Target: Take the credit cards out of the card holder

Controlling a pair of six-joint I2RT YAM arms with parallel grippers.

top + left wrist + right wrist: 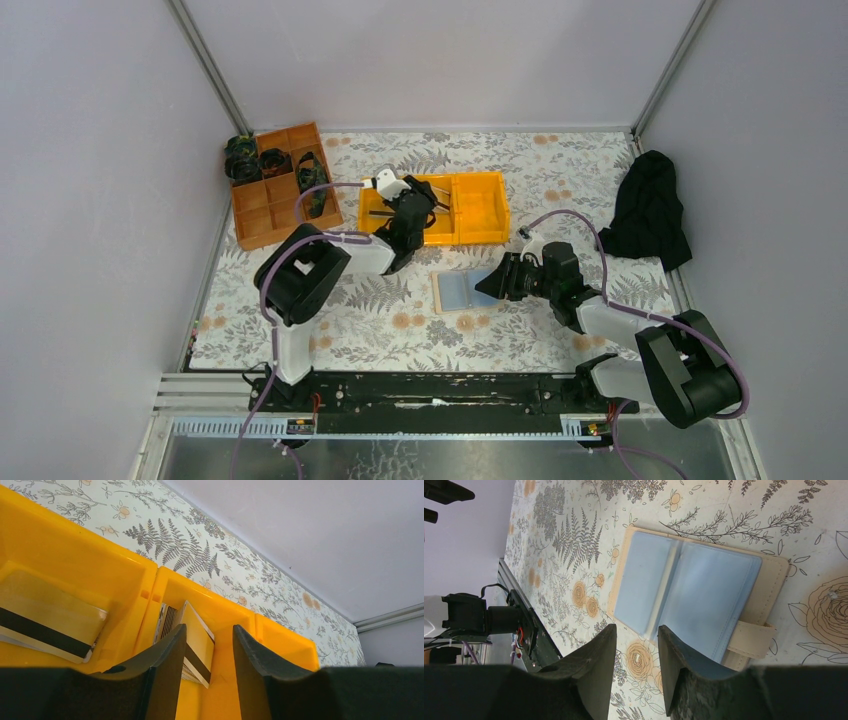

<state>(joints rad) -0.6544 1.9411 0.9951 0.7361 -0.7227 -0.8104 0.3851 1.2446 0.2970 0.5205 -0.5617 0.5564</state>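
The card holder [460, 290] lies open on the table, tan outside, pale blue inside [694, 592], with its tan strap [751, 640] at one edge; no card shows in it. My right gripper [487, 284] is open and empty low at the holder's right edge [636, 632]; one finger [674, 655] overlaps the holder's rim. My left gripper [428, 198] is open and empty over the yellow bin [480, 208]. In the left wrist view the gripper [210, 635] hangs above credit cards [199, 642] leaning in the middle compartment. More cards [45, 620] lie in the left compartment.
An orange-brown divided tray [262, 215] holding dark items stands at the back left. A black cloth [650, 210] lies at the right edge. The black base rail [430, 385] runs along the near edge. Walls close in the table on three sides.
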